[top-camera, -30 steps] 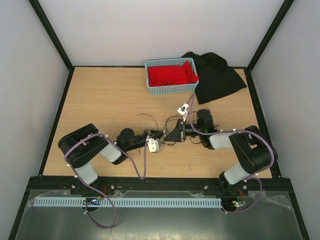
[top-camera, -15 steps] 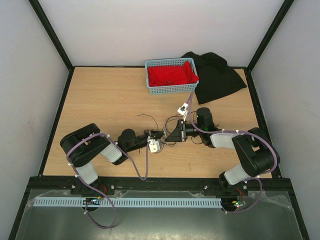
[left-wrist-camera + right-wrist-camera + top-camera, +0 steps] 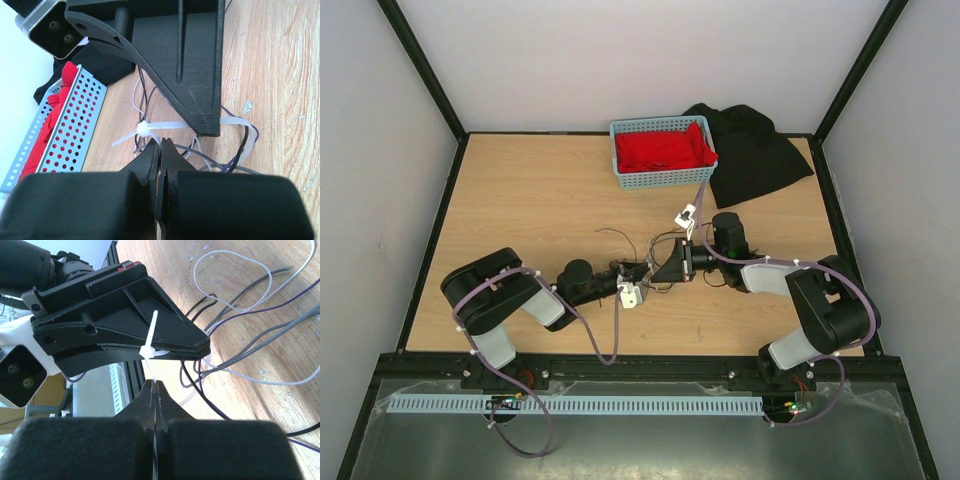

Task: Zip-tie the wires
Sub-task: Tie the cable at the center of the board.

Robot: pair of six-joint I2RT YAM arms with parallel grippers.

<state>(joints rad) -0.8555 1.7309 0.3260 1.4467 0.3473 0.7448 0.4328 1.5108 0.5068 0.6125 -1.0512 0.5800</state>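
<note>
The wires [image 3: 250, 315] are thin grey, purple, white and black strands lying in loose loops on the wooden table [image 3: 520, 200]; they also show as the wires [image 3: 241, 146] and the wires [image 3: 616, 238]. A white zip tie [image 3: 148, 351] runs between both grippers at the table's middle. My right gripper [image 3: 156, 383] is shut on the strap just below the tie's head. My left gripper [image 3: 161, 144] is shut too, with the zip tie [image 3: 143, 129] at its tips and the strap entering its jaws. In the top view the left gripper [image 3: 640, 270] and right gripper [image 3: 662, 268] meet tip to tip.
A light blue basket [image 3: 632, 176] holding red cloth stands at the back, with a black cloth [image 3: 760, 150] to its right. The right arm's lilac cable [image 3: 700, 215] arcs over that arm. Black frame posts line the table's sides.
Both grippers stay shut at the same spot. The right arm's forearm has shifted slightly back and the left wrist has edged a little to the right.
</note>
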